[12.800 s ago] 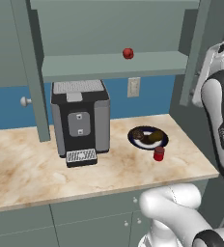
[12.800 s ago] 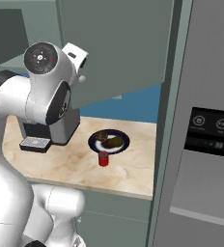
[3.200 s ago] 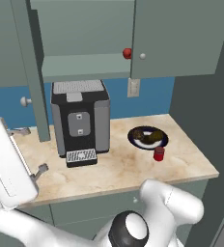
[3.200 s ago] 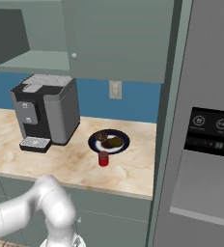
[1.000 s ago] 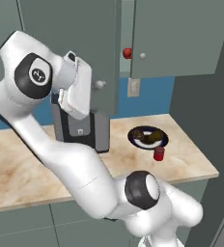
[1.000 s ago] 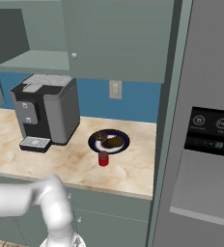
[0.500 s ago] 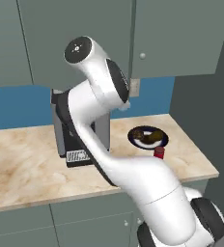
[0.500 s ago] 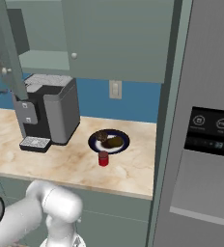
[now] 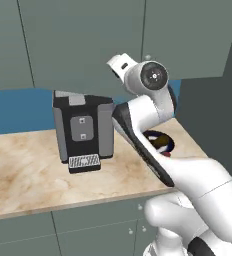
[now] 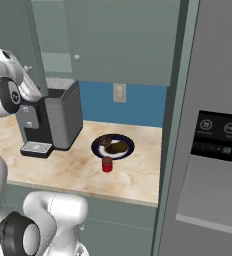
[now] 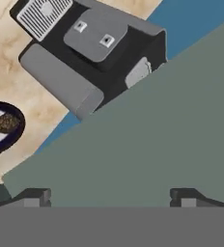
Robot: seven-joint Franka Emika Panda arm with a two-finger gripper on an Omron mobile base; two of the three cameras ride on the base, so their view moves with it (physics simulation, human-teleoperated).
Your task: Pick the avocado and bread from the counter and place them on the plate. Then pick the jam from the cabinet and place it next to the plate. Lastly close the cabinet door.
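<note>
The plate (image 10: pixel 96 149) sits on the counter right of the coffee machine, with the bread (image 10: pixel 105 141) and the avocado (image 10: pixel 119 148) on it. In front of the plate the jam (image 10: pixel 107 164) stands upright on the counter. The cabinet door (image 10: pixel 123 40) stands ajar beside its neighbour, whose pale knob (image 10: pixel 77 58) is at the lower left corner. My gripper (image 11: pixel 109 197) is open with nothing between its fingers, raised close against the cabinet door (image 11: pixel 157 140). Below it lie the plate (image 11: pixel 18 116) and the bread (image 11: pixel 5 123). My arm hides most of the plate (image 9: pixel 171 145) in the left base view.
A black and grey coffee machine (image 10: pixel 50 120) stands on the marble counter (image 10: pixel 68 170) left of the plate. A tall grey fridge (image 10: pixel 213 150) bounds the counter on the right. A wall outlet (image 10: pixel 119 93) sits on the blue backsplash.
My arm has swung right and up across the cabinet fronts. The gap that showed a small red ball a second ago is narrower, but the door still stands ajar.
</note>
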